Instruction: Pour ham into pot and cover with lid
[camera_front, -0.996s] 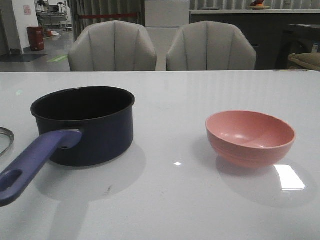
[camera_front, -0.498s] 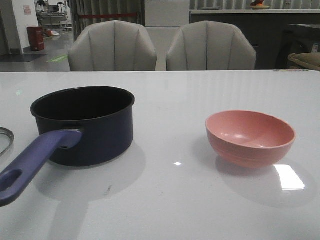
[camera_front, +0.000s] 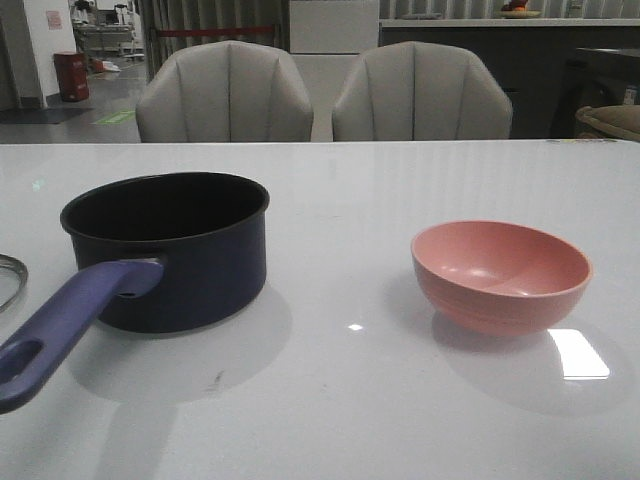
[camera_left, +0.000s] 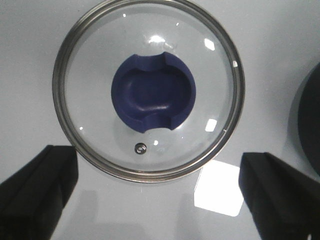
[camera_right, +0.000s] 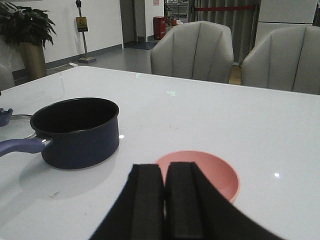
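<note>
Left gripper (camera_left: 157, 197) is hanging spread wide over the lid (camera_left: 149, 90), fingers apart from the rim; lid is lying flat on the table (camera_front: 350, 400), just left of the pot (camera_front: 165, 250). Right gripper (camera_right: 165, 200) is sitting pressed closed, empty, above the pink bowl (camera_front: 500, 275). Bare tabletop is lying between pot and bowl. Ham isn't showing.

A salmon-pink bowl (camera_front: 501, 275) sits upright on the glossy white table (camera_front: 340, 400), right of centre. Beyond the table's far edge stand 2 grey padded chairs (camera_front: 225, 92) side by side. Farther back, a red bin (camera_front: 71, 76) stands on the floor, and a potted plant (camera_right: 27, 30) grows beside the wall.
</note>
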